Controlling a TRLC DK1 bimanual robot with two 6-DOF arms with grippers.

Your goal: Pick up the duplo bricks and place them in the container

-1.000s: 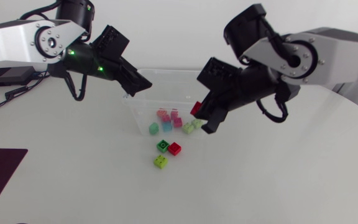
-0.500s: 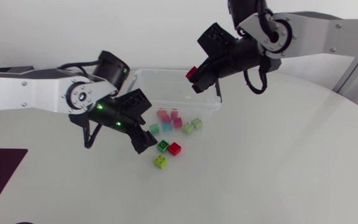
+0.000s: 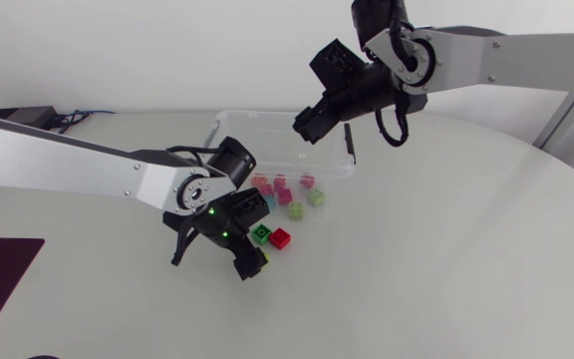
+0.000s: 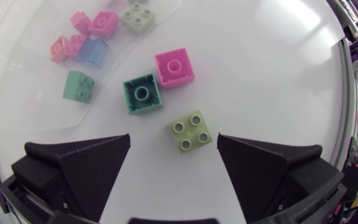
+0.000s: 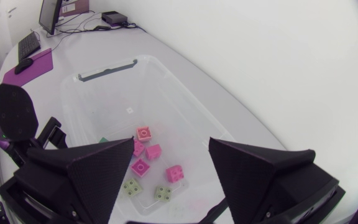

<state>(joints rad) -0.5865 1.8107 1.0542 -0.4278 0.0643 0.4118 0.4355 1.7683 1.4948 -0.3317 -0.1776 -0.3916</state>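
Left gripper (image 4: pixel 173 138) is hovering just below frame centre, fingers spread wide and gripping nothing, with the lime brick (image 4: pixel 191 130) lying on the table (image 3: pixel 446 269) between them, untouched. Just beyond, the green brick (image 4: pixel 143 94) and red brick (image 3: pixel 280 237) are sitting side by side. Farther up, the container (image 3: pixel 229 122) is holding a cluster of bricks (image 3: pixel 279 185). Right gripper (image 5: pixel 171 142) is hanging above it at upper centre, wide open and empty.

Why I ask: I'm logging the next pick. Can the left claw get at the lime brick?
Probably yes: the left claw hangs open over the lime brick, which lies between its fingers, clear of the other bricks.
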